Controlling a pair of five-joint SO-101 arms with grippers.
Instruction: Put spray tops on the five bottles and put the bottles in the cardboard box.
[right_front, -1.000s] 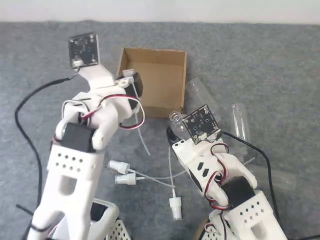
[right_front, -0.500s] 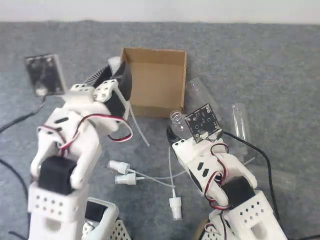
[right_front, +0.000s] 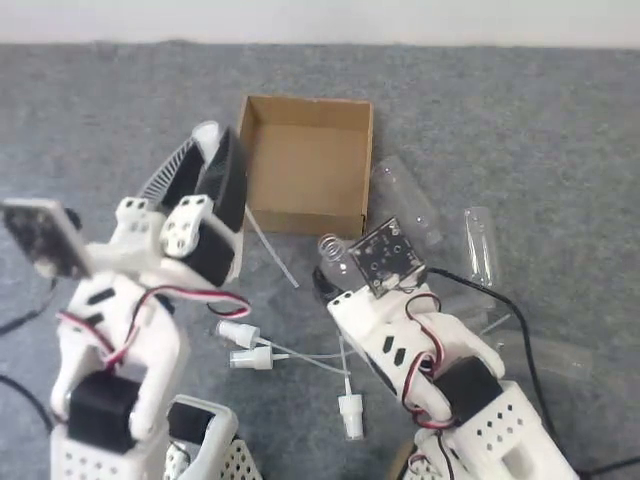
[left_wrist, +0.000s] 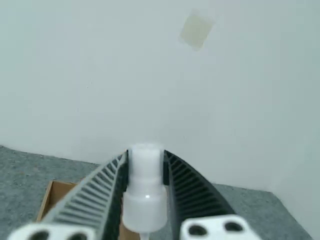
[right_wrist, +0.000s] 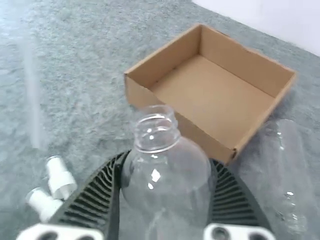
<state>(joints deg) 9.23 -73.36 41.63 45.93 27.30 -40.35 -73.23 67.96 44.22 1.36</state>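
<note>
My left gripper (right_front: 207, 140) is raised beside the left wall of the cardboard box (right_front: 308, 165) and is shut on a white spray top (left_wrist: 145, 187), whose thin tube (right_front: 270, 248) hangs clear of the carpet. In the left wrist view the left gripper (left_wrist: 145, 156) points up at a white wall. My right gripper (right_wrist: 165, 167) is shut on a clear, uncapped bottle (right_wrist: 162, 172) held tilted, its neck (right_front: 331, 248) just in front of the box's near right corner. The box (right_wrist: 220, 90) is empty.
Three loose spray tops (right_front: 238, 332) (right_front: 252, 358) (right_front: 351, 415) with tubes lie on the grey carpet between the arms. Clear bottles (right_front: 480, 240) lie to the right of the box (right_front: 405, 195) and farther front right (right_front: 545, 352). Two of those tops (right_wrist: 57, 175) show beside my right gripper.
The left arm has swung back and tilted upward, carrying the spray top left, away from the box's near left wall. The right arm has shifted the bottle slightly left.
</note>
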